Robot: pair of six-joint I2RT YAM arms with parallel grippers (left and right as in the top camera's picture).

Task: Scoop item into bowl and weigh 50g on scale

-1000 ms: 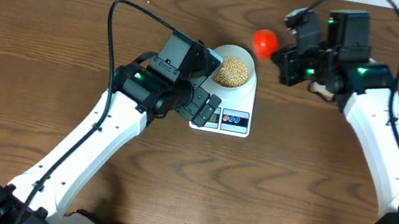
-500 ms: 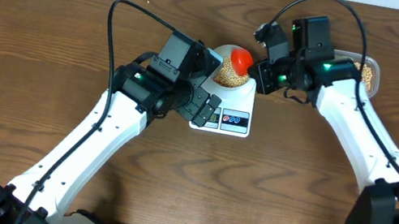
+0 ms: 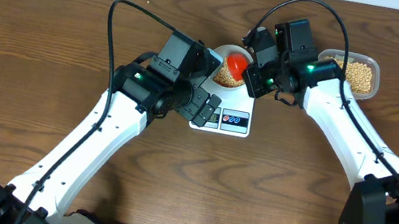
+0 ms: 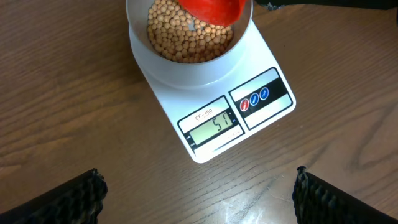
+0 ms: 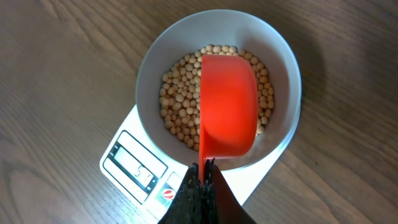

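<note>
End effector [image 5: 202,173] clamping red scoop [image 5: 228,106] over beans [image 5: 177,102], bowl [image 5: 217,28] on scale [image 5: 121,152]

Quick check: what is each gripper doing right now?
Left gripper: open, holding nothing.
Right gripper: shut on the red scoop by its handle, over the bowl.

The brown wooden table [image 3: 20,56] fills the overhead view, its grain running side to side. A white scale [image 3: 238,107] sits flat on it just off centre, toward 12 o'clock. A clear tub [image 3: 376,77] rests on the wood at 2 o'clock from the scale, not touching it.
</note>
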